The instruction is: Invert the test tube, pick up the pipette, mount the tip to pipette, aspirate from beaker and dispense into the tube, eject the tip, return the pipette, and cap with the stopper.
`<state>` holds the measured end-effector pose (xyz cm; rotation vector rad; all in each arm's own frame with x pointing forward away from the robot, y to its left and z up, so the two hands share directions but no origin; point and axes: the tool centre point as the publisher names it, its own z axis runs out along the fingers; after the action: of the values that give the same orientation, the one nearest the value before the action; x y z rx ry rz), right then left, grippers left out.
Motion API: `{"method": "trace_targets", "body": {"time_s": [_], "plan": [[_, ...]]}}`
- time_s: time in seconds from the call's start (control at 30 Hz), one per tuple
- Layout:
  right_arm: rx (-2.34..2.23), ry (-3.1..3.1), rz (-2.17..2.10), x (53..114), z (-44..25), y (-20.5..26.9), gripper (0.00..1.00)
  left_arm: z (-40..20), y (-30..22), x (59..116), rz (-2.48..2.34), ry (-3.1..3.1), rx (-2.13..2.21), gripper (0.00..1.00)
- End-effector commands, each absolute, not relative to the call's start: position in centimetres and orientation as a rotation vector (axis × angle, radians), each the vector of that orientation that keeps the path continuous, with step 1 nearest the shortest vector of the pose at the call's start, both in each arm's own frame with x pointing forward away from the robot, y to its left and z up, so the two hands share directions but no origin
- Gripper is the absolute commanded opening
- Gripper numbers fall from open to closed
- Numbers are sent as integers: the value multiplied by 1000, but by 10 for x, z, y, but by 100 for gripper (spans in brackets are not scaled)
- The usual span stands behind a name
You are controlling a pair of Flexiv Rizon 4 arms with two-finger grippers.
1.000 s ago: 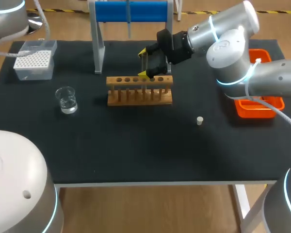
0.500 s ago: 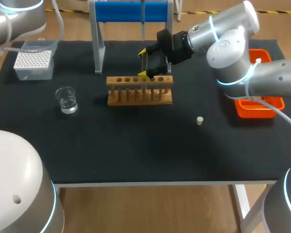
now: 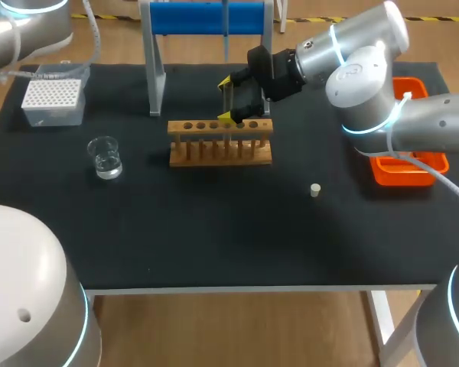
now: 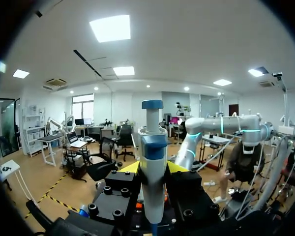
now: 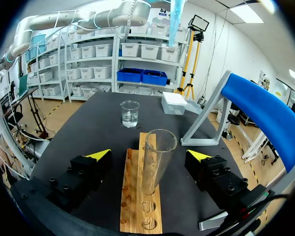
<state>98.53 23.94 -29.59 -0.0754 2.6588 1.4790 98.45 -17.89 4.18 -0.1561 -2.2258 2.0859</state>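
Pipette [image 4: 153,147] sits upright, clamped between both fingers of my left tool [image 4: 153,168]. Test tube [image 5: 155,162] stands mouth-up in the rack [image 5: 137,216], between the wide-open fingers of my right tool [image 5: 148,156], which grip nothing. I judge that lining up the dispense is the step in hand. Next I would lower the pipette's tip to the test tube and dispense.

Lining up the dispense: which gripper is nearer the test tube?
Right. The right gripper straddles the test tube in the rack; the left gripper, holding the pipette, is high above the table.
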Motion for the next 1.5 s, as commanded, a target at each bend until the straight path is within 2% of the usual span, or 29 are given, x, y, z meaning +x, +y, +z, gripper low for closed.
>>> {"method": "trace_targets", "body": {"time_s": [0.03,1.5], "plan": [[-77,2663,1478,986,-295,239,100,43,-178,986,2081,-2226,-160,0],[-77,2663,1478,986,-295,239,100,19,-188,978,2087,-2243,-201,0]]}}
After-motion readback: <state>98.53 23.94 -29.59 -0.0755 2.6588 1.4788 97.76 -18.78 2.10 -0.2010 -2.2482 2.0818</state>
